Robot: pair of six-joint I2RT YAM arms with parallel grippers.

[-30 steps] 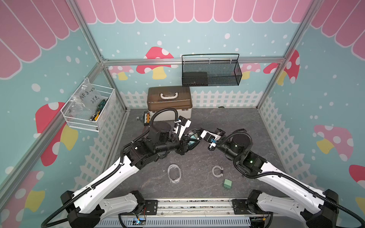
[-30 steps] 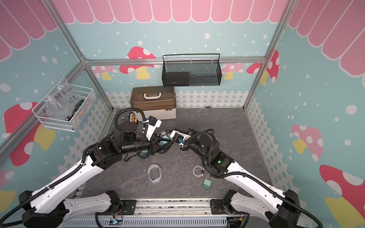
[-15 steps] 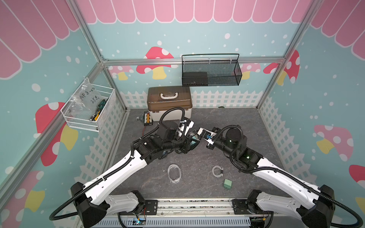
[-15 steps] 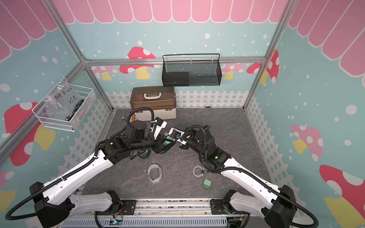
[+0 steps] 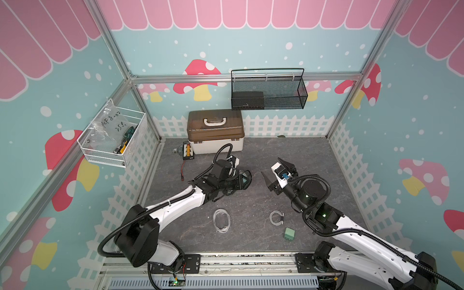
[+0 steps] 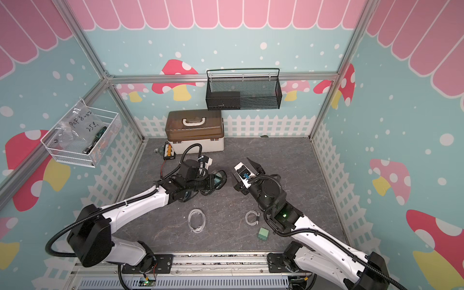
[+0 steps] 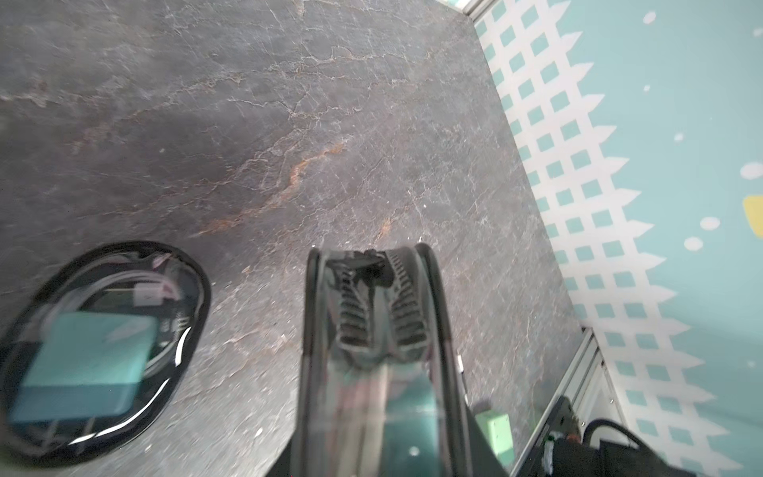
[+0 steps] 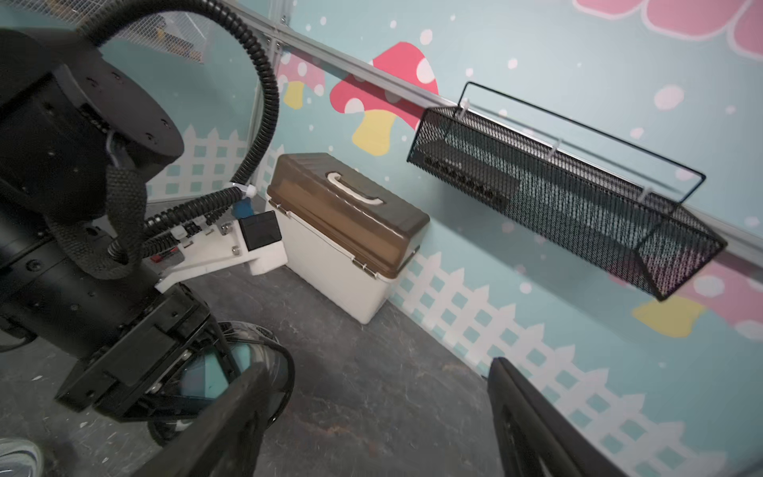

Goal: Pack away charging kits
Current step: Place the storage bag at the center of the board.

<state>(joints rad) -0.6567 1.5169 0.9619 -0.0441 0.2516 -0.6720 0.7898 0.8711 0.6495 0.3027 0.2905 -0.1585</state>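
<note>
Left gripper: pinching the black-rimmed pouch, which stands on edge between the fingers.
Right gripper: fingers spread wide, near pouch, not touching.

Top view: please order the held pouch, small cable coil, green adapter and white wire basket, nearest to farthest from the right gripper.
1. Held pouch, at centre.
2. Small cable coil, beside right arm.
3. Green adapter, front edge.
4. White wire basket, left wall.

Bright even light; wrist views blurred up close
</note>
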